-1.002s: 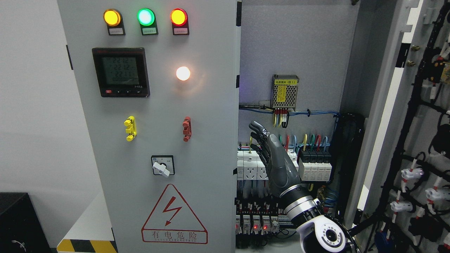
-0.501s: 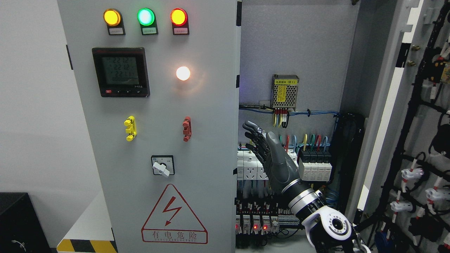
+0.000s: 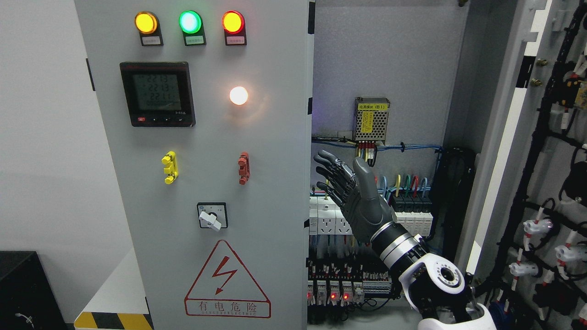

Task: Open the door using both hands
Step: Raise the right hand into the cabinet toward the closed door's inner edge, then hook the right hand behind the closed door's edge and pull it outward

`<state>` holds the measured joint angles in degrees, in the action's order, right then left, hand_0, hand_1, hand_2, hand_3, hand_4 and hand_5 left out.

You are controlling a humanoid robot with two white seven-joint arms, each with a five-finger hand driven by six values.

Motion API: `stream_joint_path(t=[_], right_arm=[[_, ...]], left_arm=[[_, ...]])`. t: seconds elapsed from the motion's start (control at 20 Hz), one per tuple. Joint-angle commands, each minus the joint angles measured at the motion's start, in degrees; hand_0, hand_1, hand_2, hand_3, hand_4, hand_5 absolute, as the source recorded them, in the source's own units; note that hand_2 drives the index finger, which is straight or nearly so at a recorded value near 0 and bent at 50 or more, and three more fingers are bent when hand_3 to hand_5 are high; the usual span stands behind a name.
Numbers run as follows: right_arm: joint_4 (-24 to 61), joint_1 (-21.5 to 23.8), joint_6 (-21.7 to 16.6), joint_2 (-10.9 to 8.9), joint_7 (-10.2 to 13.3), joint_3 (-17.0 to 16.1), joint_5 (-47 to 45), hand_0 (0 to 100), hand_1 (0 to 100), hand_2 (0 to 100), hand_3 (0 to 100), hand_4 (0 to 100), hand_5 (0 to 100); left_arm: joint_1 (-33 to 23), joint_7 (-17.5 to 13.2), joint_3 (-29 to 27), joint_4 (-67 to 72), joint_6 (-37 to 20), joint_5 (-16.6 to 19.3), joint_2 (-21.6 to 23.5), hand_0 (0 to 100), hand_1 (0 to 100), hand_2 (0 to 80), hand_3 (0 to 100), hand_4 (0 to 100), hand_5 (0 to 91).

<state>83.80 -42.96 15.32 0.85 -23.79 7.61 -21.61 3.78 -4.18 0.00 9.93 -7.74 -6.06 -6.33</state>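
the robot's right hand (image 3: 355, 195) is raised inside an electrical cabinet, its dark fingers (image 3: 330, 176) spread apart and holding nothing, tips pointing toward the free edge of the left door (image 3: 206, 183) without visibly touching it. the arm enters from the lower right, its silver wrist and white joint showing near the bottom edge. the grey left door fills the middle of the view and stands closed or nearly so, carrying yellow, green and red indicator lamps (image 3: 190, 22) along the top, a digital meter (image 3: 157, 94), a lit white lamp (image 3: 239, 95), a yellow and a red fitting, a rotary switch (image 3: 212, 216) and a red-bordered warning triangle (image 3: 227, 279). the right door (image 3: 550, 151) hangs swung wide at the far right, its inner face strung with black cable runs. between the two doors the cabinet interior lies exposed: a perforated power supply (image 3: 372, 119) with a yellow label, coloured wires, rows of white and black breakers (image 3: 410, 215) behind the hand, and small red lights lower down. the left hand is out of view.
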Motion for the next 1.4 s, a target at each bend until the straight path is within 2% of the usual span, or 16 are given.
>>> stream_joint_path(t=[0.0,0.15,0.45,0.6,1.05,1.2,1.35], right_arm=[[-2.9,-1.2,0.2,0.55,-1.7,-0.3,-1.1,0,0,0,0,0,0],[-4.3,-1.5,0.2,0.55,-2.6,-0.3,-2.1,0,0,0,0,0,0],[-6.8,-2.7,0.2,0.55,-7.2,-0.3,-2.6,0,0,0,0,0,0],[-6.8,-2.7,1.1,0.64,-10.6,-0.3,-2.6,0,0,0,0,0,0],[-7.0,-3.4,1.2,0.38,-12.0,-0.4,-2.7,0,0,0,0,0,0],[-6.5,-3.4,1.2,0.38,-14.4,-0.3,-3.8,0,0,0,0,0,0],[-6.5,-3.5,1.2,0.38,-14.9,-0.4,-3.9,0,0,0,0,0,0]], left_arm=[[0.0,0.0,-0.7,0.0,0.0,0.0,0.0,0,0,0.0,0,0,0.0],[0.0,0.0,-0.7,0.0,0.0,0.0,0.0,0,0,0.0,0,0,0.0],[0.0,0.0,-0.7,0.0,0.0,0.0,0.0,0,0,0.0,0,0,0.0],[0.0,0.0,-0.7,0.0,0.0,0.0,0.0,0,0,0.0,0,0,0.0],[0.0,0.0,-0.7,0.0,0.0,0.0,0.0,0,0,0.0,0,0,0.0],[0.0,0.0,-0.7,0.0,0.0,0.0,0.0,0,0,0.0,0,0,0.0],[0.0,0.0,-0.7,0.0,0.0,0.0,0.0,0,0,0.0,0,0,0.0]])
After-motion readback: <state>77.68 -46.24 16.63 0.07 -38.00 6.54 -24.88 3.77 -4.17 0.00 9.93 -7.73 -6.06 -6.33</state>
